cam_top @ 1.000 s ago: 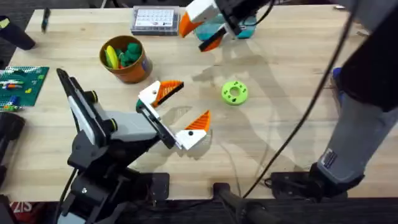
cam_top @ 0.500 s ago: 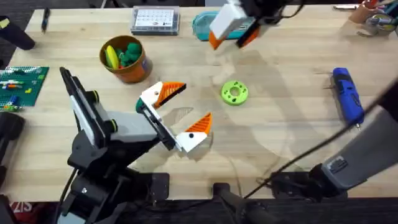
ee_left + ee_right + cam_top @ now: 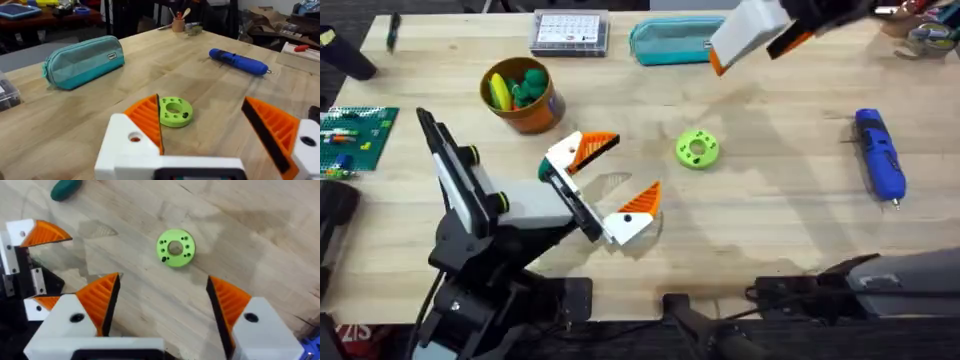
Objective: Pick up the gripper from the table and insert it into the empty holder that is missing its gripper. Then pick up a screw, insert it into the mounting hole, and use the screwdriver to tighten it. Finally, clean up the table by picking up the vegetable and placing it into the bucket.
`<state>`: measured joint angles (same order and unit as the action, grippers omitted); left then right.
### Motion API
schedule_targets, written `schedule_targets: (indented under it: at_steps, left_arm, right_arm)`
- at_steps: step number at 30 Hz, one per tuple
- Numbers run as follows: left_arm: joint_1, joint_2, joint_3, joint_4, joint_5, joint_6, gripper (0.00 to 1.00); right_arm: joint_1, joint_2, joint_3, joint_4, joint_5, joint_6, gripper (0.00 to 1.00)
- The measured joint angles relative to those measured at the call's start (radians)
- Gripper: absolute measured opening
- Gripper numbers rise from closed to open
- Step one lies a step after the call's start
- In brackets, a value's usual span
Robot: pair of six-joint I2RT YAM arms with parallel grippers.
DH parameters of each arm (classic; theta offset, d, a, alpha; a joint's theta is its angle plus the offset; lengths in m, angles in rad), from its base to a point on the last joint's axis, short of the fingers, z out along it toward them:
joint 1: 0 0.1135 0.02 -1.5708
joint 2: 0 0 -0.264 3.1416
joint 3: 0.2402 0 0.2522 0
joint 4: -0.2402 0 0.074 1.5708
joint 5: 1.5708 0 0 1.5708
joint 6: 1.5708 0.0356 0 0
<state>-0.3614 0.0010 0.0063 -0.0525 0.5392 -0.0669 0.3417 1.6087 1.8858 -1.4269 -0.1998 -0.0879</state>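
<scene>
The blue screwdriver (image 3: 880, 155) lies on the table at the right, also in the left wrist view (image 3: 239, 61). The orange-brown bucket (image 3: 534, 112) stands at the back left with yellow and green toy pieces inside. In the right wrist view the dark green vegetable (image 3: 65, 189) lies on the wood beyond my left gripper. My left gripper (image 3: 628, 165) hovers open near mid-table, its jaws toward the lime green disc (image 3: 697, 149). My right gripper (image 3: 755, 55) hangs high over the far edge, open and holding nothing. The holder and the screw are out of view.
A teal oblong case (image 3: 670, 42) and a clear parts box (image 3: 570, 32) sit along the far edge. A green brick plate (image 3: 355, 135) lies at the left edge. Bare wood stretches between the disc and the screwdriver.
My right gripper has swung to the right along the far edge, uncovering the teal case, and its arm no longer hides the screwdriver. The left arm has stayed put.
</scene>
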Motion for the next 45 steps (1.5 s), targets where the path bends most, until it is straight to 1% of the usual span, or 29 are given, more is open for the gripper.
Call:
schedule_targets:
  at_steps: [2, 3, 4, 10, 11, 13, 14, 17, 20, 22, 25, 27, 33, 40, 45]
  left_arm:
    - [0.000, 0.000, 0.000, 0.000, 0.000, 0.000, 0.990]
    - [0.000, 0.000, 0.000, 0.000, 0.000, 0.000, 0.990]
    - [0.000, 0.000, 0.000, 0.000, 0.000, 0.000, 0.990]
    - [0.000, 0.000, 0.000, 0.000, 0.000, 0.000, 0.990]
    - [0.000, 0.000, 0.000, 0.000, 0.000, 0.000, 0.990]
    - [0.000, 0.000, 0.000, 0.000, 0.001, 0.000, 0.990]
    - [0.000, 0.000, 0.000, 0.000, 0.002, 0.000, 0.990]
    - [0.000, 0.000, 0.000, 0.000, 0.005, 0.000, 0.990]
    - [0.000, 0.000, 0.000, 0.000, 0.005, 0.001, 0.990]
    - [0.000, 0.000, 0.000, 0.000, 0.007, 0.001, 0.990]
    - [0.000, 0.000, 0.000, 0.000, 0.008, 0.001, 0.990]
    - [0.000, 0.000, 0.000, 0.000, 0.008, 0.001, 0.990]
    - [0.000, 0.000, 0.000, 0.000, 0.008, 0.002, 0.990]
    - [0.000, 0.000, 0.000, 0.000, 0.011, 0.003, 0.990]
    - [0.000, 0.000, 0.000, 0.000, 0.011, 0.003, 0.990]
  right_arm:
    - [0.000, -0.056, -0.107, 0.059, 0.005, 0.021, 0.996]
    - [0.000, -0.096, -0.201, 0.121, -0.019, 0.037, 0.996]
    - [-0.002, -0.172, -0.402, 0.264, -0.109, 0.066, 0.995]
    - [-0.002, -0.172, -0.402, 0.265, -0.110, 0.066, 0.995]
    - [-0.002, -0.173, -0.410, 0.286, -0.127, 0.068, 0.995]
    - [0.000, -0.198, -0.555, 0.629, -0.305, 0.087, 0.995]
    - [0.006, -0.172, -0.592, 0.707, -0.394, 0.092, 0.995]
    - [0.030, -0.044, -0.667, 0.797, -0.618, 0.120, 0.994]
    - [0.043, 0.076, -0.693, 0.900, -0.787, 0.170, 0.994]
    - [0.046, 0.123, -0.694, 0.946, -0.874, 0.205, 0.994]
    - [0.049, 0.139, -0.694, 0.955, -0.958, 0.241, 0.995]
    - [0.051, 0.137, -0.694, 0.961, -0.994, 0.255, 0.995]
    - [0.080, 0.137, -0.694, 0.971, -1.048, 0.279, 0.995]
    - [0.145, 0.137, -0.694, 1.004, -1.042, 0.306, 0.991]
    - [0.151, 0.137, -0.694, 1.095, -1.033, 0.351, 0.923]
